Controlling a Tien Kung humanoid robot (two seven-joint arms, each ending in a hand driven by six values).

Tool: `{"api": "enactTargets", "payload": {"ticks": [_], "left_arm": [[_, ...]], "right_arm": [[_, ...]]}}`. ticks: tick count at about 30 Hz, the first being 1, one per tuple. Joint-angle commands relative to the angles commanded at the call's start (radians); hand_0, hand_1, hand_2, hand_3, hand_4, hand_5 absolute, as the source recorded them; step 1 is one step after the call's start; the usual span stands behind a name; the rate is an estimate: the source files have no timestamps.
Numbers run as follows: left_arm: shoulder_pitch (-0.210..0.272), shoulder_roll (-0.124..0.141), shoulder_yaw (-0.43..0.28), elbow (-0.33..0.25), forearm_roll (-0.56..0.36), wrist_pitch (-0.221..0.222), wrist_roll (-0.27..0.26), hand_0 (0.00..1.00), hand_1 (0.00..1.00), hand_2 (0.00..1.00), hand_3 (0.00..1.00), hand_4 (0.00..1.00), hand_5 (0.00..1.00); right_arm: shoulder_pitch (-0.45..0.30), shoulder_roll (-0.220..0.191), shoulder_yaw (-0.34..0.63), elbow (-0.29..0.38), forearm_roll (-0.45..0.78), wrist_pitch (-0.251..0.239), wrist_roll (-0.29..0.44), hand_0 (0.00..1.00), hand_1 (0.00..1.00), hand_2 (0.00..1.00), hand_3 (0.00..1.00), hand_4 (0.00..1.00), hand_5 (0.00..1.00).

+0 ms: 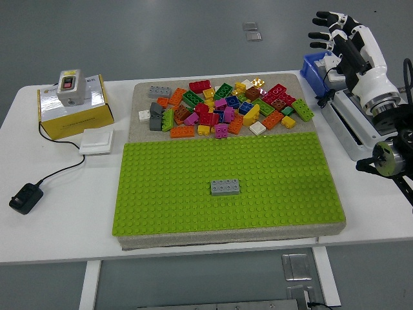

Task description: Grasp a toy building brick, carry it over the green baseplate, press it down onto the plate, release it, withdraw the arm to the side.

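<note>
- The right hand (335, 32), black-and-white and five-fingered, hung at the far right edge of the table, off beyond the brick pile, fingers spread and holding nothing.
- No left hand showed anywhere in the head view.
- Just below the hand sat a blue plastic bin (311, 70) and a white boxy unit (352, 129), both close under the forearm.
- Out from there lay the heap of loose toy bricks (226, 106) in red, green, yellow, orange, pink and blue, piled on the beige mat (143, 97) at the far side.
- One grey two-by-four brick (225, 186) sat studs-up and level, alone near the middle of the green studded baseplate (226, 184).
- Far left: a yellow cardboard box (74, 113) carrying a grey switch unit (72, 85), a white flat pad (97, 141), and a black plug (26, 197) on its cable.
- Judgement: the grey brick looked placed, the arm out to the side, so this round seemed finished.
- Risk ahead: any swing back in could clip the blue bin or white unit, given how close the forearm ran above them.
- Risk too in the heap: bricks lay jumbled and tilted, so fingers might close on two at once or nudge neighbours onto the plate.
</note>
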Motion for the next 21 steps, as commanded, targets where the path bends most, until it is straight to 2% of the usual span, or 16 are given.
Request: {"api": "enactTargets", "payload": {"ticks": [5,10,17,21], "left_arm": [[-0.019,0.007,-0.002,0.000,0.007,-0.007,-0.003,0.673,0.658,0.614,0.716,0.404,0.532],[-0.015,-0.003,0.005,0.000,0.002,-0.013,-0.002,0.673,0.658,0.615,0.715,0.403,0.531],[0.005,0.017,0.003,0.000,-0.002,-0.010,-0.003,0.673,0.658,0.615,0.715,0.401,0.530],[0.015,0.015,0.000,0.000,-0.004,-0.009,-0.001,0.673,0.658,0.615,0.715,0.401,0.530]], "right_arm": [[0.009,0.035,-0.001,-0.009,-0.017,-0.009,0.008,0.665,0.662,0.740,0.704,0.452,0.588],[0.009,0.028,-0.007,0.001,-0.059,-0.018,-0.001,0.674,0.663,0.736,0.702,0.453,0.584],[0.001,0.024,-0.017,-0.004,-0.077,-0.021,-0.007,0.676,0.662,0.734,0.701,0.452,0.585],[-0.014,0.024,-0.029,-0.002,-0.073,-0.021,-0.008,0.676,0.662,0.734,0.701,0.452,0.585]]}}
